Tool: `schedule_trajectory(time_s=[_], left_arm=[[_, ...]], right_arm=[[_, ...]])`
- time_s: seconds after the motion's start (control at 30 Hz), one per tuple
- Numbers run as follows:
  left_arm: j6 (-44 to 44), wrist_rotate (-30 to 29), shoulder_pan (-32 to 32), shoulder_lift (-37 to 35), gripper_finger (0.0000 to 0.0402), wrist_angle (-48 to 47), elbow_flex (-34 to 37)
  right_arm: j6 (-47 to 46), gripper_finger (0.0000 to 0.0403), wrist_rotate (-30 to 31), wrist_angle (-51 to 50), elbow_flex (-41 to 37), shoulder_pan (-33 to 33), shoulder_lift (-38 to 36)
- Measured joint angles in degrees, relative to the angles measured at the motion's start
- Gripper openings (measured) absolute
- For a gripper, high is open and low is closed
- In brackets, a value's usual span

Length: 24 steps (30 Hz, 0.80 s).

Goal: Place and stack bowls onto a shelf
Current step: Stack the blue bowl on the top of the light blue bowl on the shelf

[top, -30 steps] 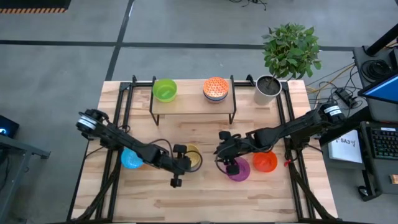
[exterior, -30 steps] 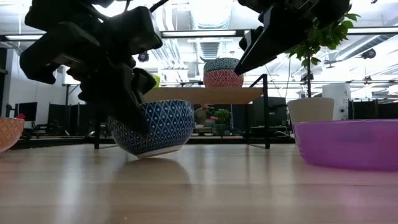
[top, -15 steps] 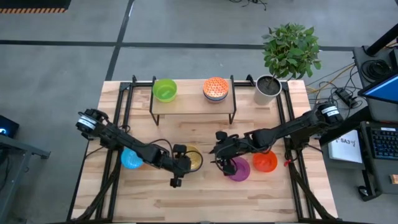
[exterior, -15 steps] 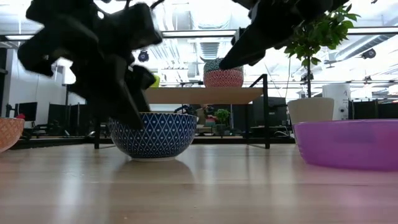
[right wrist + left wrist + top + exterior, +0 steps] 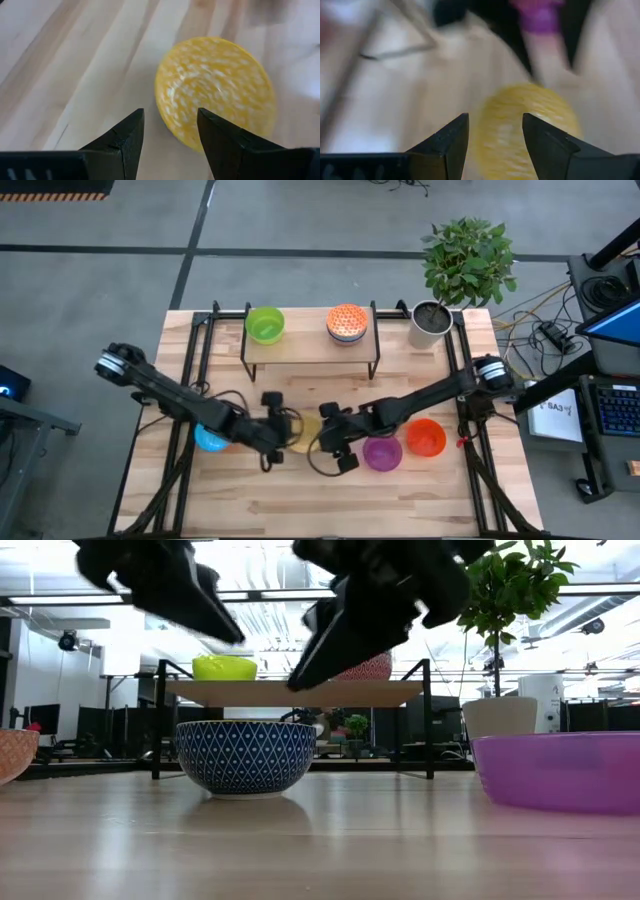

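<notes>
Since the earlier frame we see both arms shift left, left gripper and right gripper open, empty, flanking the yellow bowl mid-table; shelf holds green bowl and orange stack; several remain.

From above, the yellow speckled bowl was mostly hidden between the two grippers. The left wrist view smeared it and the purple bowl into blur. At table height, the purple bowl and an orange patterned bowl were cut off at the edges, and both arms showed only as blurred dark shapes.
</notes>
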State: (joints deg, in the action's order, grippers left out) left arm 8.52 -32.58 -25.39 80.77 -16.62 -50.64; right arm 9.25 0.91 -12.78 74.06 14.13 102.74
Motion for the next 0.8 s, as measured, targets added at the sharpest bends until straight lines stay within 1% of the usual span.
schedule_trajectory(time_s=[0.1,0.2,0.27,0.33,0.4,0.57,0.67,0.8], left_arm=[[-0.57,-10.12,-0.89,-5.51,0.0168,0.47,2.77],[0.01,-18.58,-1.26,-11.03,0.0168,0.88,5.97],[0.8,-22.64,-1.24,-14.27,0.0168,1.05,8.13],[1.83,-25.33,-1.17,-16.84,0.0168,1.0,10.01],[2.28,-26.94,-1.13,-19.31,0.0168,0.99,11.72],[4.65,-27.52,-1.13,-22.81,0.0168,0.98,14.22],[5.57,-27.51,-1.13,-23.83,0.0168,0.93,14.95],[5.68,-27.43,-1.2,-23.84,0.0168,1.04,14.96]], right_arm=[[0.84,0.0173,-1.59,-0.8,2.7,-0.18,3.15],[1.7,0.0173,-2.0,-0.7,4.3,-0.4,5.56],[1.99,0.0172,-2.0,-0.86,5.13,-0.67,6.67],[1.92,0.0167,-2.0,-0.55,5.45,-1.1,7.4],[1.86,0.0156,-2.26,-0.44,5.65,-1.56,8.4],[1.92,0.0115,-2.77,0.34,5.84,-2.39,11.09],[2.23,0.0081,-2.79,0.28,6.15,-2.54,12.4],[3.46,0.0024,-2.27,0.4,6.31,-2.55,12.24]])
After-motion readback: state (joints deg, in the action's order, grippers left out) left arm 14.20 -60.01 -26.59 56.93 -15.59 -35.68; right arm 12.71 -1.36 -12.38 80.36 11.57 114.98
